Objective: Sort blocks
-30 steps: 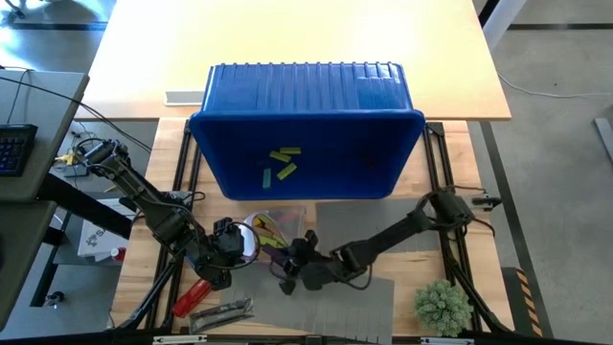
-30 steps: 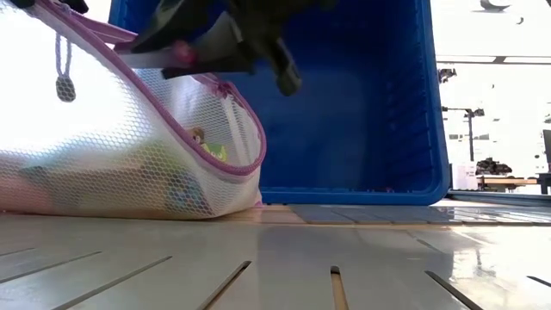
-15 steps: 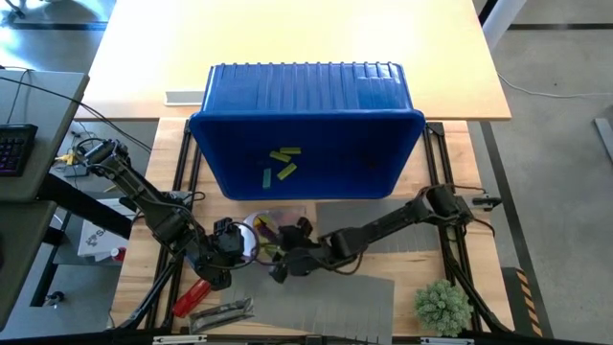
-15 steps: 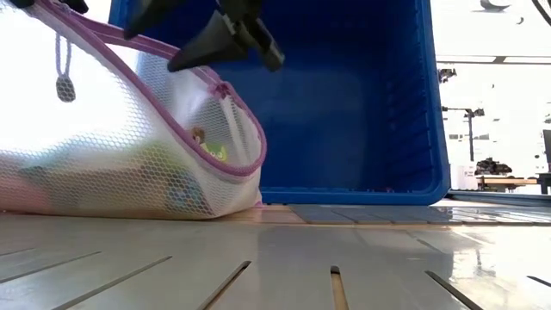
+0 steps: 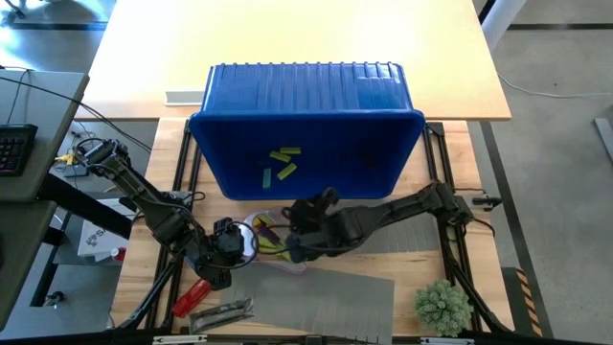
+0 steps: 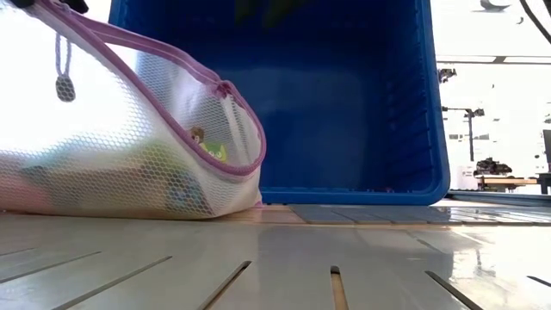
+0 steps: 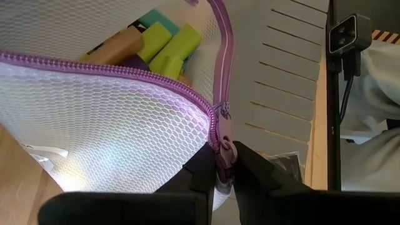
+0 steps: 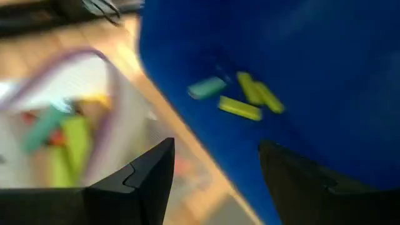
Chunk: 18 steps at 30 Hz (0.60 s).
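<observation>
Blocks point(image 7: 169, 47) in mesh bag point(image 7: 94, 125) look light, stiff, smooth; best pinched across short sides. Left gripper point(image 7: 224, 167) clamped on bag zipper, right gripper point(image 8: 212, 181) partly open, empty

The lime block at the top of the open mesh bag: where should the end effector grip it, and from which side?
Likely across its long flat sides near the exposed end, entering from above through the mesh bag's zipper opening: the lime block lies tilted among other blocks, only its upper end free.

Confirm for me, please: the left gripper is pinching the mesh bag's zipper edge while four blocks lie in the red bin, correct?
Nearly: the bin is blue, not red, as the high view shows. The rest holds: the left gripper pinches the mesh bag at its zipper edge, and four blocks lie in the bin.
</observation>
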### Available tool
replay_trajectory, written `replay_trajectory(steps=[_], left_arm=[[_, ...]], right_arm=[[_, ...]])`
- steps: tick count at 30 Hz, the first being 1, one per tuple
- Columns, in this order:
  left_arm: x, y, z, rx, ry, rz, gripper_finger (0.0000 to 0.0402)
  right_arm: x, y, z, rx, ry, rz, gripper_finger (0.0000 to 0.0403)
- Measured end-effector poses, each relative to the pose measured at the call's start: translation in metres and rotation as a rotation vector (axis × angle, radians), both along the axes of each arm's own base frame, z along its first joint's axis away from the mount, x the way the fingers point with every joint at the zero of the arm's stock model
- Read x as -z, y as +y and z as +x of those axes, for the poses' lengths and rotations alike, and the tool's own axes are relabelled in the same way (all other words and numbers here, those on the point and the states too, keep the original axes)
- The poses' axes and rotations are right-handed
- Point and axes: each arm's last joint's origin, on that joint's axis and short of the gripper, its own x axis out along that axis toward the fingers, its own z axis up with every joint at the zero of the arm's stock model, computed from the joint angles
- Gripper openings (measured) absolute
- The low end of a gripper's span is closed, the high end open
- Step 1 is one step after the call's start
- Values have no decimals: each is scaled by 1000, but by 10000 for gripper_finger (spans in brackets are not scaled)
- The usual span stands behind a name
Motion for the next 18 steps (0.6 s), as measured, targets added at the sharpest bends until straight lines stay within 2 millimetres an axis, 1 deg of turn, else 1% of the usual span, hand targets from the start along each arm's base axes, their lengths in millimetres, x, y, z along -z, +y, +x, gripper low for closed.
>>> replay_trajectory(steps=[2, 4, 5, 7, 9, 12, 15, 18], left_arm=[[0, 0, 0, -1, 0, 0, 24], [0, 0, 0, 0, 0, 0, 24], [0, 0, 0, 0, 0, 0, 24], [0, 0, 0, 0, 0, 0, 24], [0, 0, 0, 0, 0, 0, 24], [0, 0, 0, 0, 0, 0, 24], [0, 0, 0, 0, 1, 0, 24], [0, 0, 0, 0, 0, 0, 24]], right_arm=[[-8, -7, -7, 18, 66, -31, 215], [-11, -17, -15, 53, 138, -60, 215], [-11, -24, -19, 82, 183, -75, 215], [-8, -46, -26, 172, 276, -91, 215], [2, -69, -23, 217, 326, -54, 215], [23, -104, -16, 198, 421, 45, 215], [52, -143, -17, 233, 523, 115, 215], [80, -181, -21, 291, 570, 180, 215]])
